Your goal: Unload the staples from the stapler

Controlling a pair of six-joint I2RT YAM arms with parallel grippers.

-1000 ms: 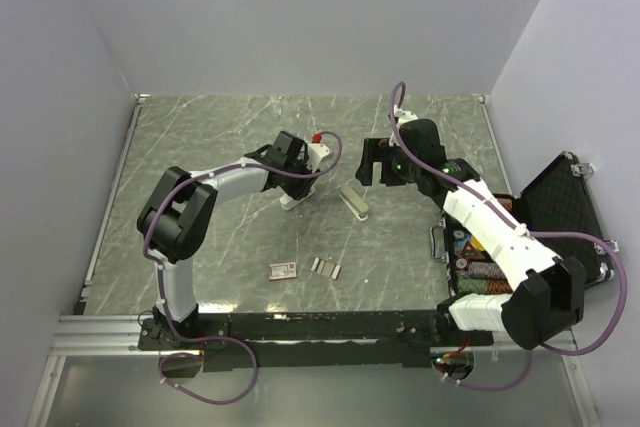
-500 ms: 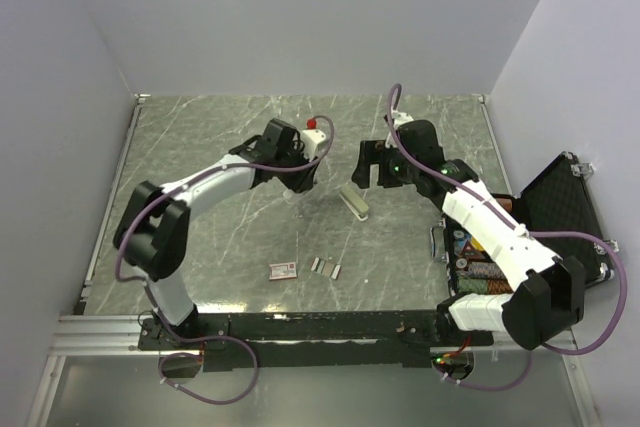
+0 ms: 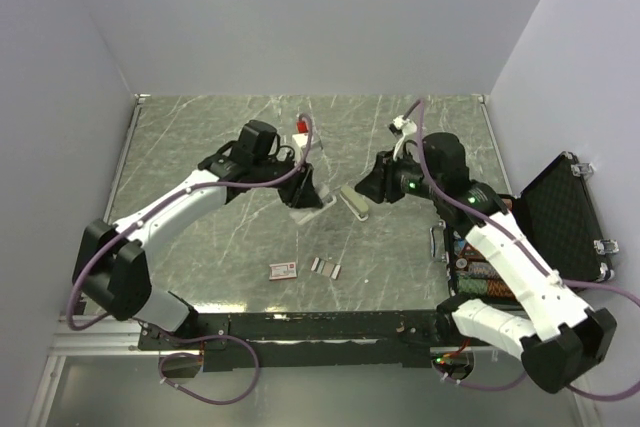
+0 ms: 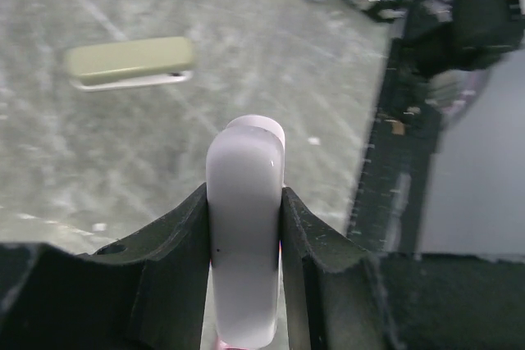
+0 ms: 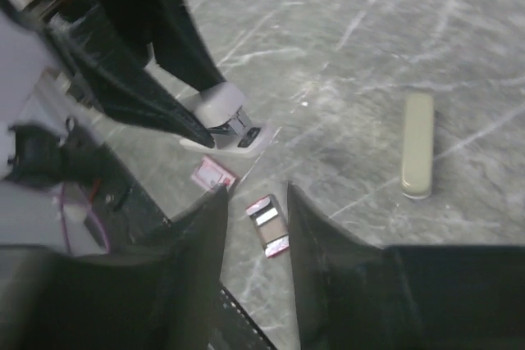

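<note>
The olive-green stapler lies flat on the marble table, closed, also seen as the stapler and the stapler. Short silver staples lie nearer the front, and the staples show below my right jaws. My left gripper is shut on a white rounded object, just left of the stapler. In the left wrist view the left gripper pinches it from both sides. My right gripper hovers just right of the stapler; the right gripper has its jaws narrowly apart and empty.
A small red-and-white flat box lies left of the staples, also seen as the box. An open black case with stacked chips stands at the right edge. Grey walls enclose the table on three sides.
My left arm has swung its elbow out to the left and carried the white object closer to the stapler. My right arm has risen, and its jaws have narrowed from wide open.
</note>
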